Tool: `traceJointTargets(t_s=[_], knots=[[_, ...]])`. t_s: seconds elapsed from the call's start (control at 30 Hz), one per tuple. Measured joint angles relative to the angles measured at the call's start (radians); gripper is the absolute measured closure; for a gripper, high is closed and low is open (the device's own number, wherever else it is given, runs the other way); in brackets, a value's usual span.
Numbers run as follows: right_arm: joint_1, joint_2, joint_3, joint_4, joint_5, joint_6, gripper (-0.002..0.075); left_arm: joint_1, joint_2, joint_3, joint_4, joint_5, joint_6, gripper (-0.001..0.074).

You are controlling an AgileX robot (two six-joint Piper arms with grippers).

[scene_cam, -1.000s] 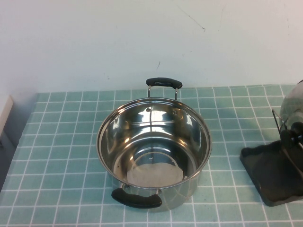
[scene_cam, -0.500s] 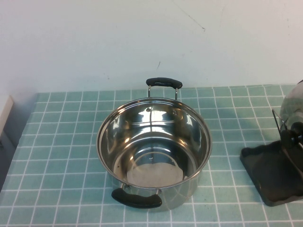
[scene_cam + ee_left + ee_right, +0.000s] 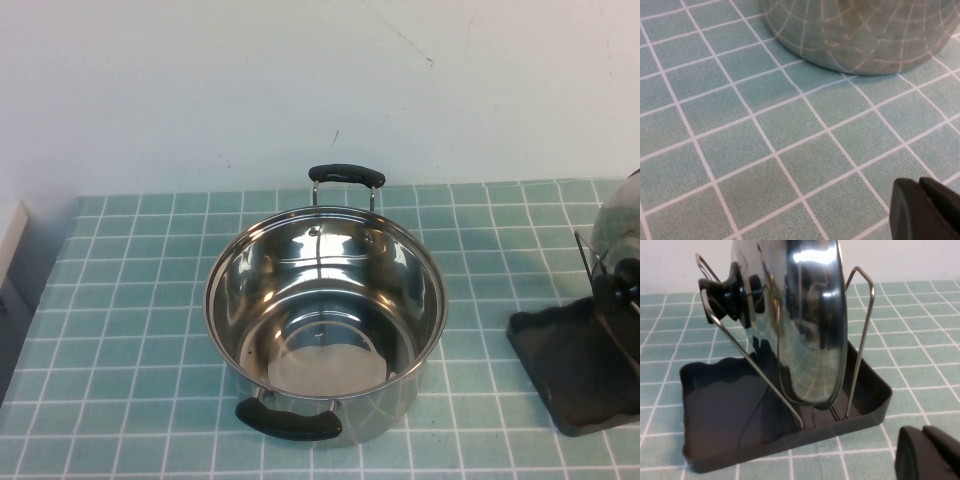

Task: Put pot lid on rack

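The shiny glass pot lid (image 3: 614, 218) with its black knob (image 3: 626, 281) stands upright on edge in the dark rack (image 3: 560, 362) at the table's far right, cut by the picture's edge. In the right wrist view the lid (image 3: 810, 315) leans between the wire dividers (image 3: 860, 335) over the rack's tray (image 3: 715, 405). My right gripper (image 3: 929, 445) is shut and empty, low over the tiles just outside the rack's corner. My left gripper (image 3: 927, 200) is shut and empty, low over the tiles beside the pot. Neither gripper shows in the high view.
A deep steel pot (image 3: 325, 310) with two black loop handles stands open in the middle of the green tiled table; its wall shows in the left wrist view (image 3: 860, 35). A white wall runs behind the table.
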Motion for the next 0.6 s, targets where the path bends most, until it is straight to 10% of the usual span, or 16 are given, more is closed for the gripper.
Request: traceJointTargets(t_s=[0.4,0.6], knots=[[0.0,0.0,0.0,-0.002,0.0,0.0,0.0728,0.0,-0.01,0.004,0.086,-0.017,-0.027,0.0737],[0.001,0.0,0.0,-0.002,0.001,0.0,0.0729,0.062,-0.126,0.004,0.483,-0.051,-0.432,0.0737]])
